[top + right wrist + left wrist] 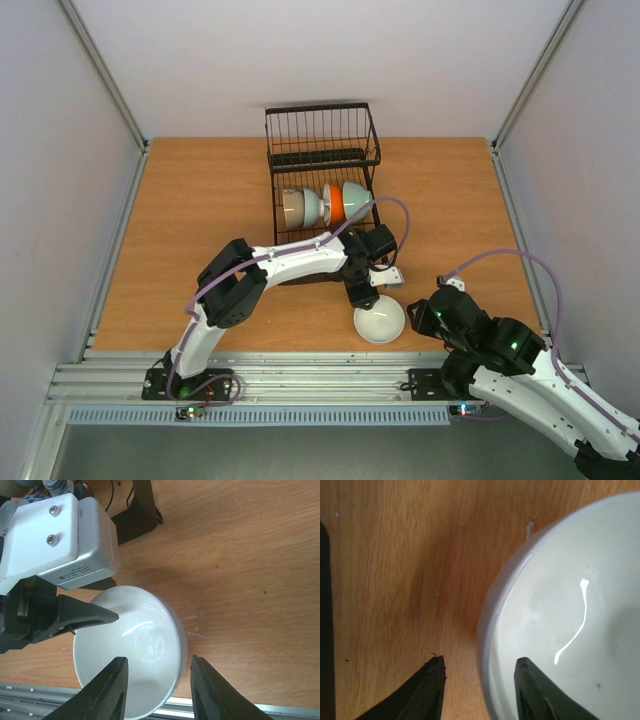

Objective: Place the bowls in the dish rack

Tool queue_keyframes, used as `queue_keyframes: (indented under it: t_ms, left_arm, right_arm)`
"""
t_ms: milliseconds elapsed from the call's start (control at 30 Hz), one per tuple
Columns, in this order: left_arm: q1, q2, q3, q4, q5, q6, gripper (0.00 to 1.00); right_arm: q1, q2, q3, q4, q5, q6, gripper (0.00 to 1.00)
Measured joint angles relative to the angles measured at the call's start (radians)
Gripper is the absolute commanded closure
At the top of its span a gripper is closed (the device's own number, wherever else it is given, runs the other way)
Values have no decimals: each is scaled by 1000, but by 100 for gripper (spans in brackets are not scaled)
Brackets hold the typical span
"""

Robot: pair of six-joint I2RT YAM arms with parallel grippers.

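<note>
Action at the front edge: white bowl (380, 320) sits upright on the table (200, 200), well short of the dish rack (322, 135). Left gripper (480, 661) straddles its rim, fingers parted, one inside, one outside with wood showing between. Right gripper (158, 659) hovers to the right of the bowl, clear of the rim.

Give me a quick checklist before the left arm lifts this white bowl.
1. The left fingers straddle the white bowl's rim: ok.
2. Grip closed on the rim: not ok, table shows between outer finger and bowl.
3. The right fingers clear of the bowl: ok, they hover to the right of it.
4. Free slot in the dish rack beside the loaded bowls: cannot tell, the left arm hides the near part.
</note>
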Motion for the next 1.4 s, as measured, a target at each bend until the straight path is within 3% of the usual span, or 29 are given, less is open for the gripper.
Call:
queue_keyframes:
  t_ms: [167, 233, 333, 500, 700, 1067, 1267, 1400]
  left_arm:
    - [0, 0, 0, -3, -8, 9, 95]
    - [0, 0, 0, 0, -13, 7, 99]
    - [0, 0, -2, -10, -23, 20, 99]
    - [0, -9, -2, -10, -42, 26, 100]
    - [26, -130, -38, 13, -23, 27, 99]
    - [273, -470, -187, 126, 251, 11, 100]
    - [482, -615, -343, 249, 368, -36, 100]
    - [554, -692, -454, 327, 416, -79, 100]
  right_arm:
    - [0, 4, 0, 13, -2, -1, 63]
    - [0, 8, -2, 21, -4, -2, 64]
    - [0, 14, -5, 25, -8, -6, 60]
    - [1, 32, -8, 65, -51, -42, 35]
    - [1, 40, -7, 141, -115, -84, 24]
    - [3, -73, 53, 304, -113, -134, 18]
    - [3, 91, 66, 398, -154, -184, 15]
    - [3, 191, 89, 501, -210, -214, 10]
